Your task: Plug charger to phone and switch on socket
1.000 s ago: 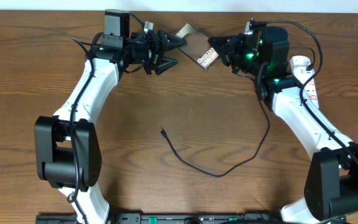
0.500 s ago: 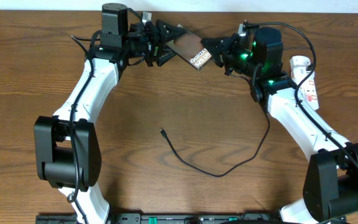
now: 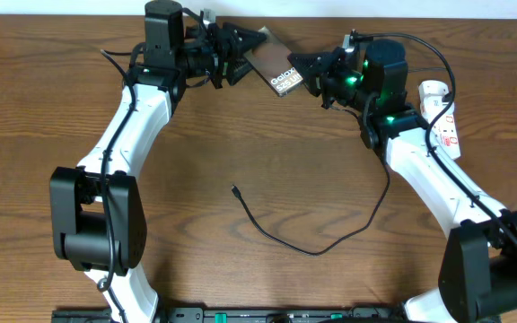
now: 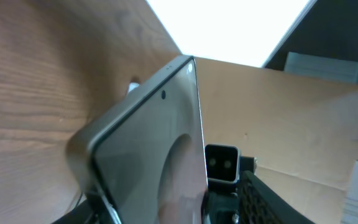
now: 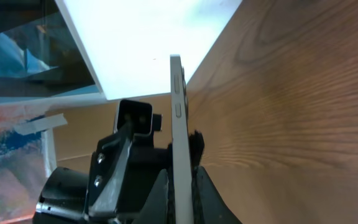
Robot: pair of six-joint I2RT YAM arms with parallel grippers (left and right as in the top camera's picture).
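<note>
Cable nearest my bases: the charger (image 3: 281, 240) lies loose on the table (image 3: 205, 135). Its connector tip (image 3: 233, 189) rests free on the wood, plugged into nothing, and the line curves away toward my right arm. Farther out on the right, the socket (image 3: 436, 93) lies partly hidden behind that arm, well apart from the tip. Farthest, by the table's far edge, the phone (image 3: 281, 70) sits tilted between my two grippers. My right gripper (image 3: 307, 74) pinches one end, jaws pressed against both faces of the edge-on slab. My left gripper (image 3: 245, 49) meets the opposite end. The phone's pale face fills that wrist view, but those jaws are not clamped.
</note>
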